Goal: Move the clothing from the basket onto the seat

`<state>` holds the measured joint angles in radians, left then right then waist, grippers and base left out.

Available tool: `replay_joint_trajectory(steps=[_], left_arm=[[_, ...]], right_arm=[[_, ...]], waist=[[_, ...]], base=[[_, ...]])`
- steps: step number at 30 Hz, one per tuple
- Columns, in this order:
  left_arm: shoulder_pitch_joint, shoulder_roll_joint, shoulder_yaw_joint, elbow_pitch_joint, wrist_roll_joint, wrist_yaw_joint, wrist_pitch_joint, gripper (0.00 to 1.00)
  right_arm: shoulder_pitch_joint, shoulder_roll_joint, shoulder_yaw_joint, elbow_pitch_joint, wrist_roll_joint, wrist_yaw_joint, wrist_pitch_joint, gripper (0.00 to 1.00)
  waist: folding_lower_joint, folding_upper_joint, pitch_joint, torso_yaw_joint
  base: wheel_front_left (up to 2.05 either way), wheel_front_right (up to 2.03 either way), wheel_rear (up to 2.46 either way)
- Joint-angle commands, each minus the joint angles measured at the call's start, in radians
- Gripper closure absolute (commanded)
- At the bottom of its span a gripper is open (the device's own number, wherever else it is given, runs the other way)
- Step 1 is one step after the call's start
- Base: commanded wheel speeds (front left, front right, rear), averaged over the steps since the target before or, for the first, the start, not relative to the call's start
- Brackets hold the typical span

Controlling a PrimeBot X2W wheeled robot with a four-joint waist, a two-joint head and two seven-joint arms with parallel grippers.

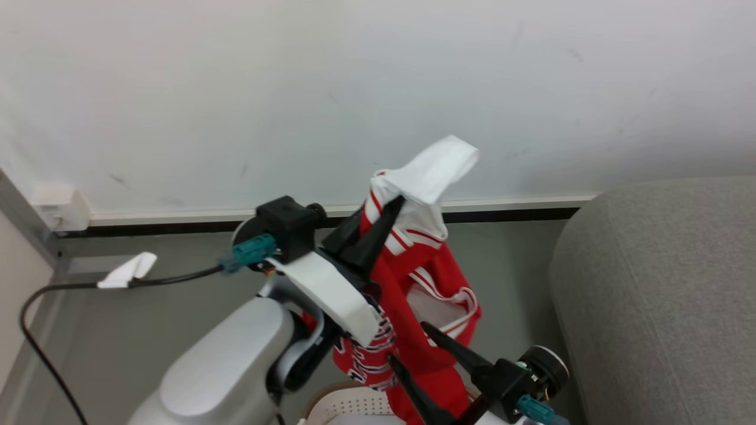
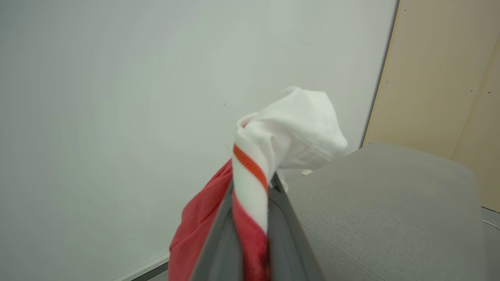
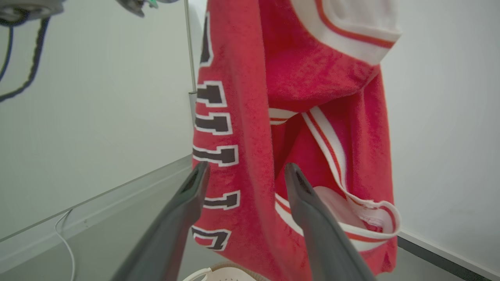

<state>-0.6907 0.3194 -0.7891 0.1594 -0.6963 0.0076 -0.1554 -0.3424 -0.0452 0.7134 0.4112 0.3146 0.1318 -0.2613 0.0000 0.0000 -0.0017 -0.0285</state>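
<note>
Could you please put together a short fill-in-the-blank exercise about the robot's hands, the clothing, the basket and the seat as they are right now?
1. The left hand is shut on the clothing, which is mostly ____ with white trim.
2. The right hand, by the clothing's lower part, is ____ and grips nothing.
3. The basket sits ____ the hanging clothing.
4. The seat is covered in light ____ fabric.
Missing words: red; open; below; grey.

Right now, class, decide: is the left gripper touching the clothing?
Touching. In the left wrist view, the left gripper has its jaws shut on the clothing.
</note>
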Motion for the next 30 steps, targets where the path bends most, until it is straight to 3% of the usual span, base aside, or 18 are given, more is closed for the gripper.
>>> replay_joint_trajectory(steps=[1,13,14,15,23,30], left_arm=[[-0.009,-0.01,-0.007,0.005,0.012,-0.005,-0.001,1.0],[0.004,-0.109,-0.102,-0.02,0.004,-0.033,0.03,1.0],[0.006,-0.112,-0.107,-0.024,0.002,-0.032,0.034,1.0],[0.008,-0.114,-0.109,-0.027,0.001,-0.033,0.037,1.0],[0.022,-0.094,-0.103,-0.022,-0.008,-0.021,0.034,1.0],[0.038,-0.067,-0.078,0.003,-0.025,-0.01,0.015,1.0]], right_arm=[[-0.02,-0.006,0.018,0.031,0.02,-0.002,-0.002,0.0],[-0.111,-0.006,0.172,0.236,0.178,-0.002,-0.002,0.0],[-0.117,-0.006,0.182,0.247,0.193,-0.002,-0.002,0.55],[-0.122,-0.006,0.187,0.253,0.212,-0.002,-0.002,1.0],[-0.127,-0.006,0.173,0.25,0.238,-0.002,-0.002,1.0],[-0.083,-0.006,0.086,0.208,0.209,-0.002,-0.002,1.0]], waist=[[0.0,0.0,-0.007,0.022],[0.0,0.0,-0.035,0.134],[0.0,0.0,-0.037,0.14],[0.0,0.0,-0.038,0.145],[0.0,0.0,-0.042,0.154],[0.0,0.0,-0.04,0.133]], base=[[0.0,0.0,0.0],[0.0,0.0,0.0],[0.0,0.0,0.0],[0.0,0.0,0.0],[0.0,0.0,0.0],[0.0,0.0,0.0]])
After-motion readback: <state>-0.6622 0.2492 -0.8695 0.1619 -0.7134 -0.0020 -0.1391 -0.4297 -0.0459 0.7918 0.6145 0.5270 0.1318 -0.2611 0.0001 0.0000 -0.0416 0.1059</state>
